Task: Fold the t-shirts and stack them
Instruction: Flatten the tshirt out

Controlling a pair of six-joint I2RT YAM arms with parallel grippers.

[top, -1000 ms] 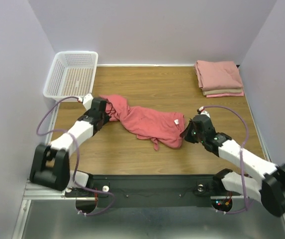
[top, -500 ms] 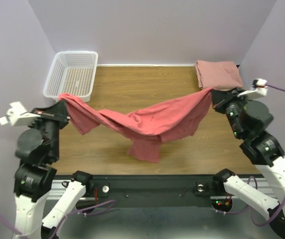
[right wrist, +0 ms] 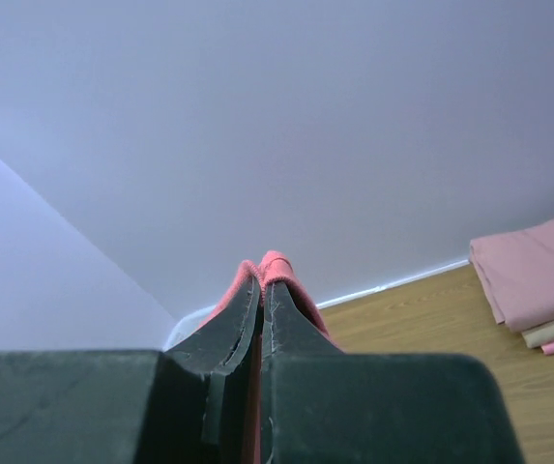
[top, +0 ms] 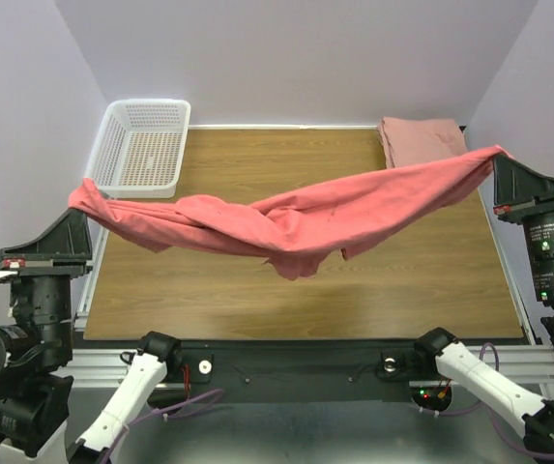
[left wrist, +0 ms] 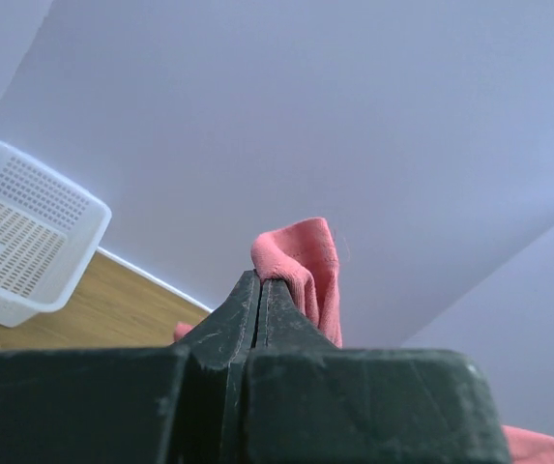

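**Top view:** the left claw [top: 83,210] is seen clamped shut on one end of the coral-red t-shirt [top: 296,217] out at 9 o'clock. The right claw [top: 498,160] is shut on the other end at 3 o'clock. A second ago the shirt lay bunched on the wooden table [top: 257,300]. Now it has been hoisted clear and drawn out into a long sagging band, twisted at the middle, with a flap hanging down. This is judged a spreading move, since the shirt must be laid flat before any fold can be made. Counted here are one shirt in the air, one folded stack [top: 422,135] at 1 o'clock, one white lattice basket [top: 146,104] at 10 o'clock, and two claws.

**Left wrist view:** the jaws are pressed together, and a rolled edge of the shirt is pinched at their tips. One basket is seen at 9 o'clock.

**Right wrist view:** the fabric is nipped between closed jaws. At 4 o'clock three layers can be counted in the stack, pink, beige, pink.
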